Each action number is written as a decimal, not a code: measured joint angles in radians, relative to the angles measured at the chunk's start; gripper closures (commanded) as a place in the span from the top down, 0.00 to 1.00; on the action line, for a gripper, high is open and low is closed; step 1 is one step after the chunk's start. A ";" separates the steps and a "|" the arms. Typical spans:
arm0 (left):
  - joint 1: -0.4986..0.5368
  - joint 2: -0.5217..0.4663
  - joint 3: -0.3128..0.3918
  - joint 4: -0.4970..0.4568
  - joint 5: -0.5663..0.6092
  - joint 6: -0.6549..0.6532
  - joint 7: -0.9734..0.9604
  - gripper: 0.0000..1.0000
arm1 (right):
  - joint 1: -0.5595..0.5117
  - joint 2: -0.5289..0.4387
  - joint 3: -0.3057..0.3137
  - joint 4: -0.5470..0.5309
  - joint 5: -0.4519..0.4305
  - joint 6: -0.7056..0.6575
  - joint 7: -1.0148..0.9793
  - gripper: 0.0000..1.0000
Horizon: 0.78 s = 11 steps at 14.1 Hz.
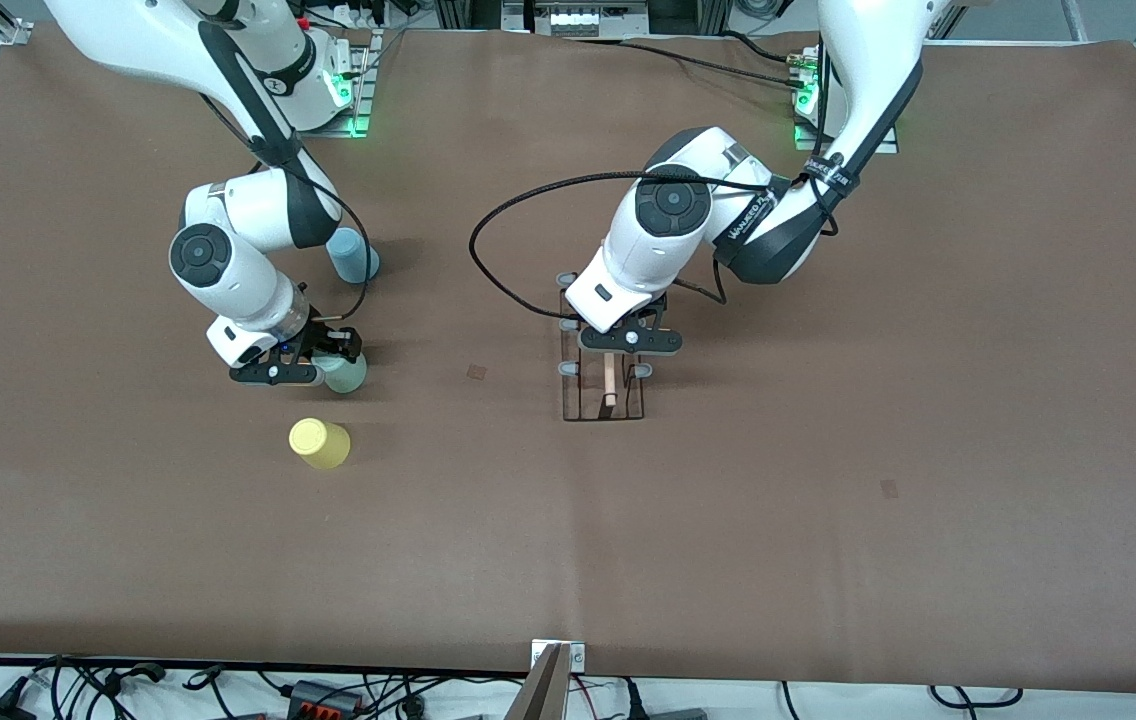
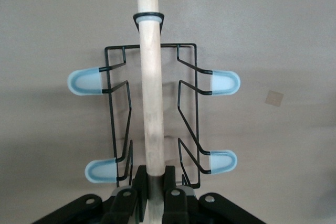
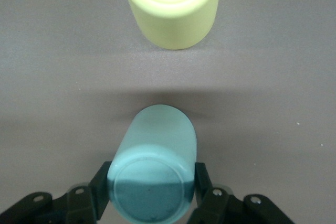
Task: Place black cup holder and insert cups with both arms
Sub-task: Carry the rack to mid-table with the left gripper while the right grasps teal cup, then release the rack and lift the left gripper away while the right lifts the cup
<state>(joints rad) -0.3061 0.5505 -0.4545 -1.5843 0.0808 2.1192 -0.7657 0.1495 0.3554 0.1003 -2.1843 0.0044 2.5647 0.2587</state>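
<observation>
Front view: three cups stand upside down on the brown desk [image 1: 828, 520], all toward the right arm's end; nothing is seen in them. The light blue cup [image 1: 353, 254] is farthest from the camera, the pale green cup [image 1: 344, 372] is in the middle, and the yellow cup [image 1: 319, 443] is nearest. The right end effector [image 1: 300, 357] is clenched around the pale green cup. The black cup holder [image 1: 604, 380] stands near the desk's middle with no cup on any peg; the left end effector [image 1: 620, 350] grasps its wooden handle [image 1: 609, 385]. White lettering on the left arm's black strap is not legible.

Left wrist view: four blue-grey capped pegs show, among them one peg [image 2: 86, 82]; the fingers [image 2: 169, 179] close on the handle [image 2: 151, 87].

Right wrist view: the fingers [image 3: 203, 182] press both sides of the pale green cup [image 3: 153, 179]; the yellow cup [image 3: 170, 4] stands apart from it.
</observation>
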 measured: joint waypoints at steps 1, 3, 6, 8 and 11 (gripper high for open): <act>-0.006 0.001 0.000 0.000 0.000 0.000 -0.011 0.32 | 0.001 0.000 0.000 0.000 0.000 0.000 0.000 0.23; -0.015 0.002 0.000 0.003 0.002 0.001 -0.034 0.65 | 0.004 0.000 0.000 0.000 0.000 0.000 0.000 0.23; -0.016 0.001 0.002 0.015 0.091 0.001 -0.042 0.95 | 0.009 -0.001 0.000 0.001 0.000 0.002 0.000 0.23; -0.013 -0.002 0.002 0.028 0.177 0.001 -0.050 1.00 | 0.010 -0.007 0.000 0.002 0.000 0.001 0.000 0.23; 0.004 -0.039 0.010 0.049 0.210 -0.037 -0.047 1.00 | 0.010 -0.048 0.000 0.004 0.000 -0.039 0.000 0.23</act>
<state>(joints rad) -0.3025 0.5119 -0.4447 -1.5357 0.2907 2.0820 -0.8124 0.1596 0.3075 0.1003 -2.1807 0.0044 2.5259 0.2587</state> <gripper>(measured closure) 0.097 0.339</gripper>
